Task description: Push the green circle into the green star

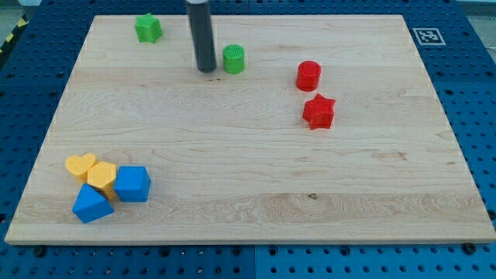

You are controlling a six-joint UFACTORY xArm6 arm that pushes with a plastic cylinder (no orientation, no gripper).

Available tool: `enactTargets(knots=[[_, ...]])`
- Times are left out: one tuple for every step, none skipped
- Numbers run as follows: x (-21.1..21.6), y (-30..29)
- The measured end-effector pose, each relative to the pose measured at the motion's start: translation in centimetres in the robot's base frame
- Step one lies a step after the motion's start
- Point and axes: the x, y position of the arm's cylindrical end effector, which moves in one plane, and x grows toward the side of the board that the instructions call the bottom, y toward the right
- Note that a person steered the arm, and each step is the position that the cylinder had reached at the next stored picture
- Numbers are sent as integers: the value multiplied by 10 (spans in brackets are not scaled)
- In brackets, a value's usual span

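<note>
Running out of the view's top, the dark rod holds nothing; my tip (205,70) rests just left of the green circle block (234,59), near the board's top. The green star block (147,29) sits further left. Two greens, two reds, two yellows, two blues.

I'm seeing the small green circle block (233,59) sitting upright near the board's top centre, while the green star block (147,28) is lying well apart toward the view's top left.

Robotics lab bench, blue perforated mounting table (473,93), wooden board (256,178), fiducial marker tag (427,36) at its corner
</note>
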Motion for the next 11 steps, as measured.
enactTargets(knots=[[22,58],[22,71],[6,71],[-9,70],[-22,54],[-30,40],[-30,26],[-30,-1],[-30,-32],[-34,-51],[-37,-75]])
